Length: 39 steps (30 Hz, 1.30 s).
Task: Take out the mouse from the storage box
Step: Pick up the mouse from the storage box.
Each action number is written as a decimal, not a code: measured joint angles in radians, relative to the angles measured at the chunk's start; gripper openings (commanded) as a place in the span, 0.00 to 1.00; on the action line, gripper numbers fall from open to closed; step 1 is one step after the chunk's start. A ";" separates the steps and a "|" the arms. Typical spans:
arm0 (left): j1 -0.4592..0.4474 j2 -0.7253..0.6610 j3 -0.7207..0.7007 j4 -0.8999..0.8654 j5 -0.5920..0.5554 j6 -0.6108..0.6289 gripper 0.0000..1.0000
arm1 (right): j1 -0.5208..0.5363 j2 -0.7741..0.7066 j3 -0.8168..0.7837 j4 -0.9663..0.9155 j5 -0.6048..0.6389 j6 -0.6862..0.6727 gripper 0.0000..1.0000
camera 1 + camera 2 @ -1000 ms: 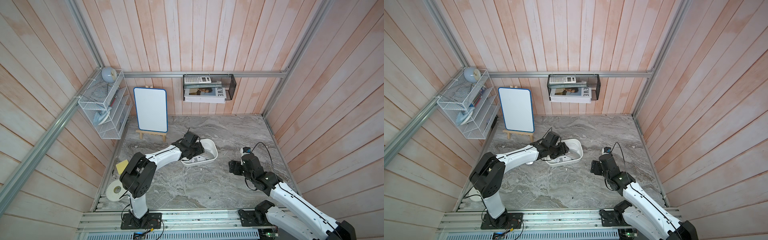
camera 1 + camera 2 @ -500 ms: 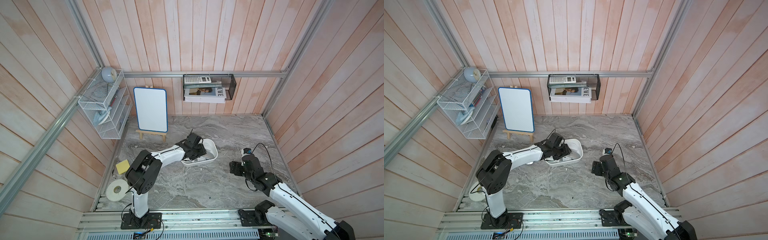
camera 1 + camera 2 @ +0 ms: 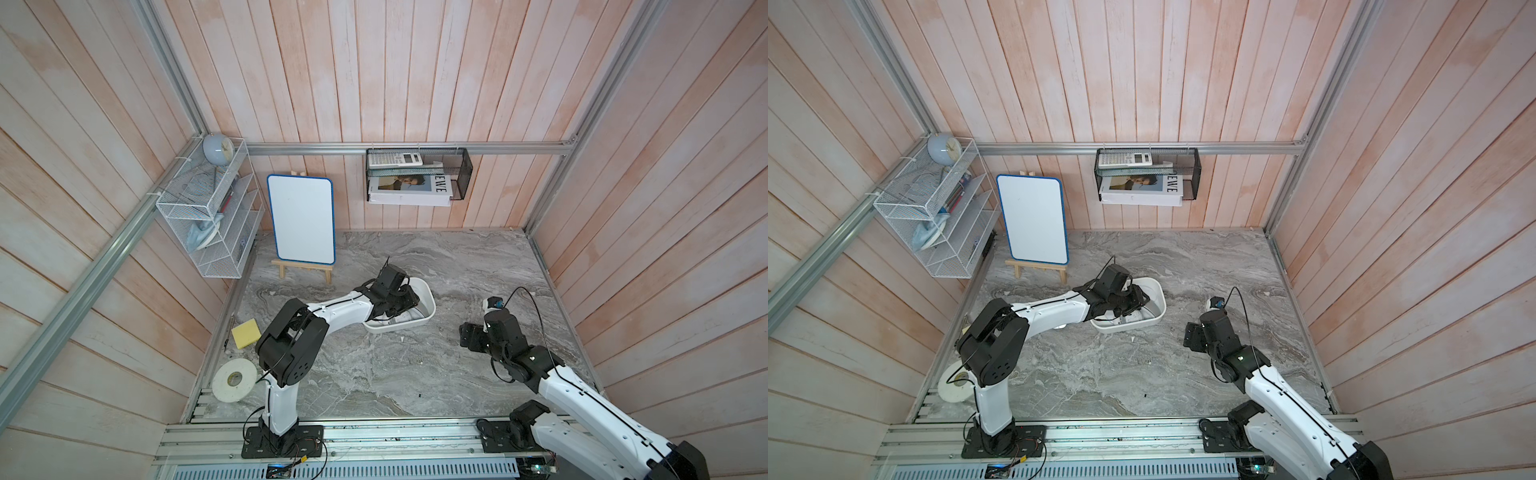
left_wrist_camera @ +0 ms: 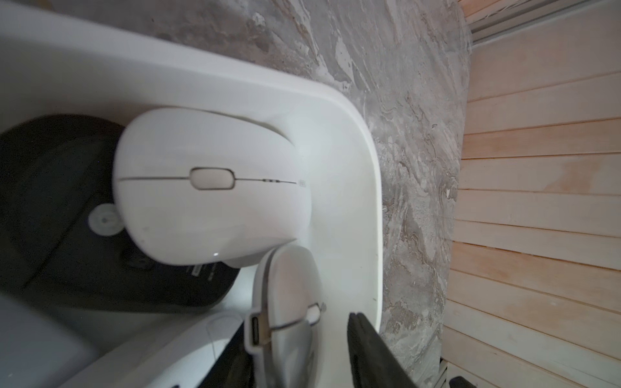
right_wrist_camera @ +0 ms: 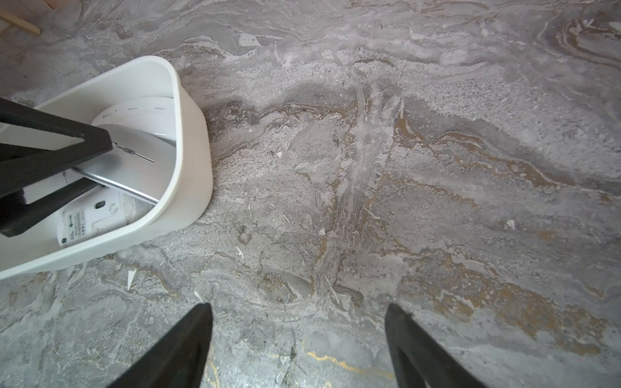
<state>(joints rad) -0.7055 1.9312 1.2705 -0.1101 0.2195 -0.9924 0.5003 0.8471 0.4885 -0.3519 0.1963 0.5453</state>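
Now left pincer (image 4: pixel 297 332) loosely brackets a rounded silvery mouse (image 5: pixel 134 151) in the smooth storage box (image 5: pixel 190 144); right pincer (image 5: pixel 298 307) gapes wide.

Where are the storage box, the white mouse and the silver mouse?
storage box (image 5: pixel 195 161): right wrist view, outer side wall.
white mouse (image 4: pixel 201 215): left wrist view, top shell.
silver mouse (image 5: pixel 144 144): right wrist view, top shell.

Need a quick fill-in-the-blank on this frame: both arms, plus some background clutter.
1. Inside the storage box, the left tool straddles a silver ___.
2. The right tool hangs over the bare marble table with its jaws ___.
3. The whiteboard stands on a wooden ___.
4. The calculator lies in the ___ mesh basket.
Missing words: mouse; open; easel; black.
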 measured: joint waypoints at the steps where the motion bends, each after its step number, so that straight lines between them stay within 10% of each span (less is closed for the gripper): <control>1: -0.001 0.005 0.004 0.004 0.003 0.000 0.46 | 0.000 0.000 0.000 0.001 0.000 0.000 0.85; 39: -0.005 -0.096 -0.098 0.144 0.008 -0.007 0.16 | -0.004 -0.055 0.047 -0.076 -0.004 0.000 0.85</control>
<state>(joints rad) -0.7101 1.8351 1.1725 0.0338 0.2272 -0.9993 0.4965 0.7925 0.5354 -0.4278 0.1921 0.5449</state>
